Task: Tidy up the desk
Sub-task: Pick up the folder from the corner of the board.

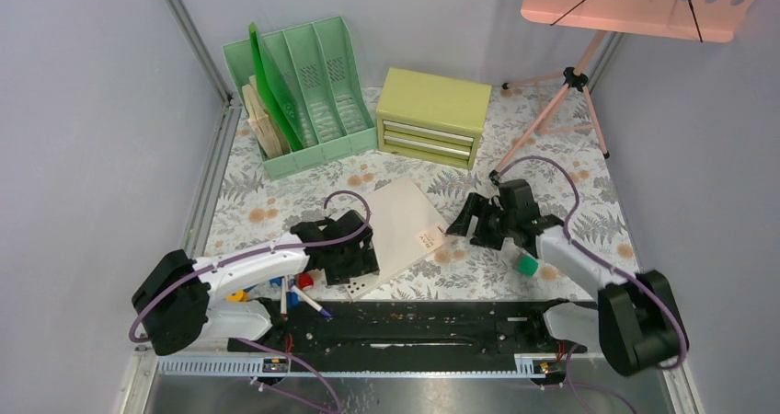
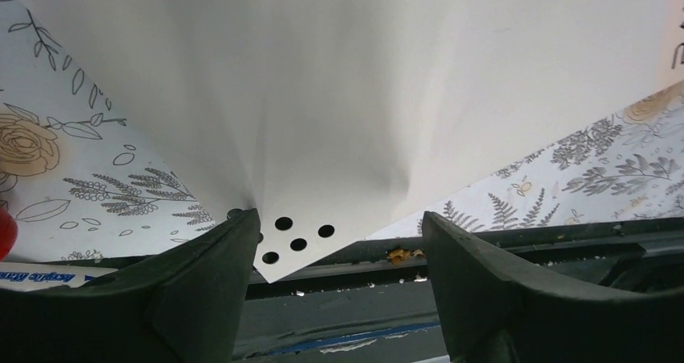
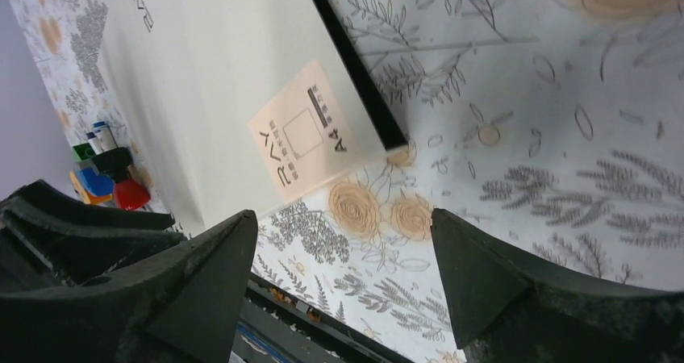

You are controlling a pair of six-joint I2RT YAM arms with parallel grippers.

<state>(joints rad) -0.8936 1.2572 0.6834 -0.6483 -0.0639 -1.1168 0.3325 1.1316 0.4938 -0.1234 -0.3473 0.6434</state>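
Hiding the left corner of the white paper pad from above, the left arm also half-covers small coloured items too jumbled to identify. The fern-printed desk sits between grey walls, a drawer chest at its far edge. The left gripper stands wide open astride the pad's hole-punched corner, and the right gripper gapes over bare desk beside the pad, holding nothing.
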